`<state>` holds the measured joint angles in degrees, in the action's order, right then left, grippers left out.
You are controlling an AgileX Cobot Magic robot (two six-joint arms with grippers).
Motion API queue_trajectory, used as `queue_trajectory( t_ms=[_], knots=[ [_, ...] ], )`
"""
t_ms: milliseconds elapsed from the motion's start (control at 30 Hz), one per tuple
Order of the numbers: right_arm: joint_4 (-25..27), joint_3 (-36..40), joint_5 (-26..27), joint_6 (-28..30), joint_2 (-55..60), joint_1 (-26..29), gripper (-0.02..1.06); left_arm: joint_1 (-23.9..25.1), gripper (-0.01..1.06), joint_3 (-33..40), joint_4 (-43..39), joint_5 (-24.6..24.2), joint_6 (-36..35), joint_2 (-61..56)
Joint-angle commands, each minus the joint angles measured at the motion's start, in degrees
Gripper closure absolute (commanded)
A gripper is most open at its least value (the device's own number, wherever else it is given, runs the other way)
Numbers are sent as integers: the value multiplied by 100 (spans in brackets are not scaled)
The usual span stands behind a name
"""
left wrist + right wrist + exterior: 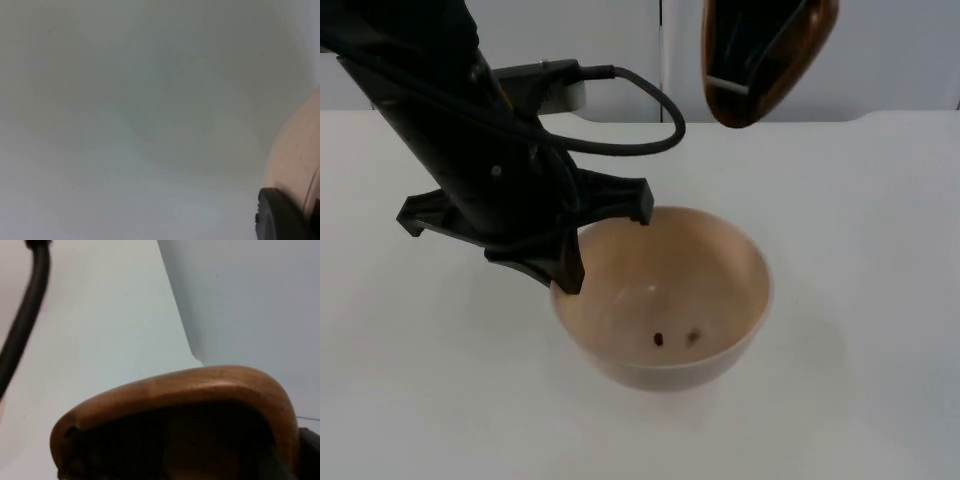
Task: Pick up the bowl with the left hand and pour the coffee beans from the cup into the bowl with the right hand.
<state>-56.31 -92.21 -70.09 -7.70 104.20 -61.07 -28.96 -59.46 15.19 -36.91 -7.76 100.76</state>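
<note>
White table top (pixel 880 300) runs back to a grey partition wall (pixel 900 55), and near its middle sits the bowl (pixel 665 300), a pale beige, deep-sided one. Two dark coffee beans (pixel 676 338) lie on its floor, close together; the rest of the inside is bare. Whether the bowl is resting on the table or raised a little off it cannot be told from the top view.

At the bowl's left rim is the left gripper (pixel 610 250), reaching down from the left arm. One finger is outside the wall and the other reaches over the edge, so the jaws straddle the rim and appear to be pinching it. In the left wrist view the bowl's beige outer wall (pixel 295 165) lies right against a black fingertip (pixel 277 215).

Above the bowl hangs the cup (pixel 765 55), brown and wooden, tipped so that its dark mouth faces down and forward. It is well up from the bowl and roughly over it. In the right wrist view the cup's rim (pixel 200 390) arches close to the camera with a dark hollow below it, and a few beans seem to sit at its lip. The right gripper (pixel 310 455) is at the cup's side and evidently holds it.

Judging from this, the bowl is gripped and only a couple of beans have landed. Most of the pour is probably left.
</note>
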Motion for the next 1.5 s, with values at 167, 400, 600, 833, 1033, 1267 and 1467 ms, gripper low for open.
queue_trajectory(
  t_ms=[167, 400, 600, 833, 1033, 1267, 1467],
  knots=[
    [-456, -4, 54, -51, -44, -192, 104, -22, 105, -18, -46, 41, -25, -81],
    [-789, -4, 54, -65, -44, -418, 104, -22, 105, -18, -49, 30, -25, -81],
    [-1093, -4, 54, -65, -44, -478, 104, -22, 105, -18, -49, 20, -25, -81],
    [-1365, -4, 54, -65, -44, -611, 104, -22, 105, -18, -49, 20, -25, -81],
    [-1607, -4, 54, -42, -44, -655, 104, -22, 105, -18, -49, 20, -25, -81],
    [-1703, -4, 54, -43, -44, -655, 104, -22, 105, -18, -49, 20, -25, -81],
    [-1681, -4, 54, -43, -44, -655, 104, -22, 105, -18, -49, 20, -25, -81]
  ],
)
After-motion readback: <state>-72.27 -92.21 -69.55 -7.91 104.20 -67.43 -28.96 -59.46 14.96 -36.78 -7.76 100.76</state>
